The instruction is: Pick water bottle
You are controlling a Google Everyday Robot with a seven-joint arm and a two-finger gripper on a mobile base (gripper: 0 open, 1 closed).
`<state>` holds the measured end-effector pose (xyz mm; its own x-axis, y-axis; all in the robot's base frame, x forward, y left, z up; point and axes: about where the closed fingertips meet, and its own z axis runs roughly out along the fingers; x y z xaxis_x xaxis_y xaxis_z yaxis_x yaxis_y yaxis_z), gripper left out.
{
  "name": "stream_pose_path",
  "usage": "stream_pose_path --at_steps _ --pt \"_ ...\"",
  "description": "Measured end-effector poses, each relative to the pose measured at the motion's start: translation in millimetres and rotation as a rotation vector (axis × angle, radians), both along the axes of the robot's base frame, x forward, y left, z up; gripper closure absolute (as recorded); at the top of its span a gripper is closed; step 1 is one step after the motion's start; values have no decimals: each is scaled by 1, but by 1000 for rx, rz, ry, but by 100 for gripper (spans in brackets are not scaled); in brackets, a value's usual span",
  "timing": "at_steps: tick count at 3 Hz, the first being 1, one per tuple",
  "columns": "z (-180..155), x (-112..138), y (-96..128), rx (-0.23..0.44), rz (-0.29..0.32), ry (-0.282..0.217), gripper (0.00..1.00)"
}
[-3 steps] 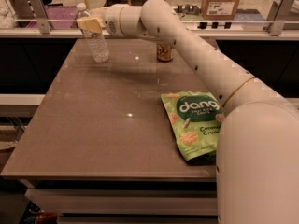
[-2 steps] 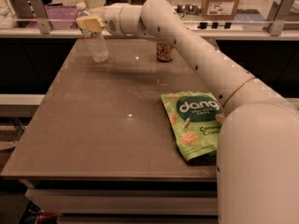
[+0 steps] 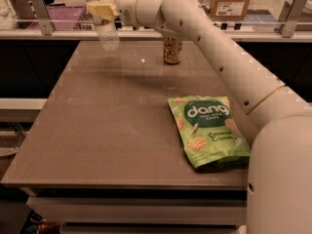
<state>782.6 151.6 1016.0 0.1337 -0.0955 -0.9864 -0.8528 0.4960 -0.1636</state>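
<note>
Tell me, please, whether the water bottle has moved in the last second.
Yes. Held in the gripper, the water bottle has risen: its base was level with the gold-brown can's base and is now level with the can's middle.

You have the tool [image 3: 100,8] in the upper left of the frame. Its pads look matt cream and rubbery, and they are clamped on the upper part of the bottle [image 3: 108,33], which is clear, ribbed plastic with small highlights. The arm [image 3: 214,48] wears a smooth off-white plastic shell with a soft sheen. Your worktop [image 3: 107,126] is a smooth grey-brown slab, half glossy, with faint reflections towards its far edge. The can [image 3: 172,50] at upper centre looks like printed metal, gold-brown. The bag [image 3: 208,130] at lower right is glossy green film, creased. The box [image 3: 229,1] at the top right is matt brown cardboard.
</note>
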Motion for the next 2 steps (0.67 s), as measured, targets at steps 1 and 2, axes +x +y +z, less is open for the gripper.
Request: stream_pose_path --at_steps 1,2 --pt "20 -1 -11 7 -9 -38 100" --pt "77 -7 -8 -51 -34 -91 100"
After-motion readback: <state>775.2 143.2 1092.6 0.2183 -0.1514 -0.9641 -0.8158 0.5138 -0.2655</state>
